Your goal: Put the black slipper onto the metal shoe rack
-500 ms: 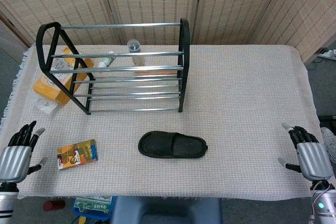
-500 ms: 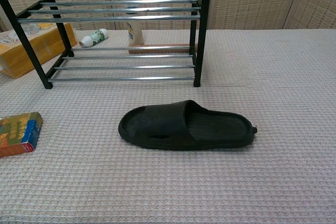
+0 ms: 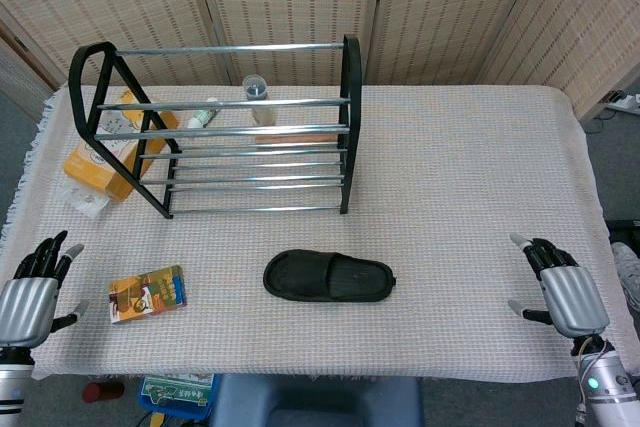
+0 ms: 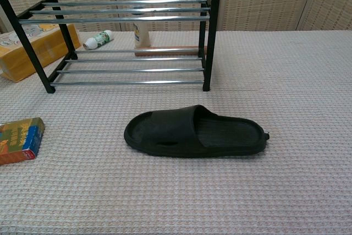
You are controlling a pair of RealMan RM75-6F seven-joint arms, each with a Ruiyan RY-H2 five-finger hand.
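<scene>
The black slipper (image 3: 328,277) lies flat on the table's front middle, toe to the left; the chest view shows it close up (image 4: 192,132). The metal shoe rack (image 3: 220,127) with black end frames stands behind it at the back left, its chrome bars (image 4: 121,12) bare. My left hand (image 3: 32,292) hovers at the table's front left corner, fingers spread, holding nothing. At the front right edge my right hand (image 3: 560,287) is also spread and empty, well right of the slipper. Neither hand shows in the chest view.
A colourful small box (image 3: 147,293) lies left of the slipper. An orange box (image 3: 105,157) sits by the rack's left end. A small bottle (image 3: 203,117), a capped bottle (image 3: 257,97) and a flat board (image 4: 170,50) lie under or behind the rack. Woven screens stand behind the table.
My right hand has shifted left, inward over the table's front right edge. The left hand, slipper and rack have not moved.
</scene>
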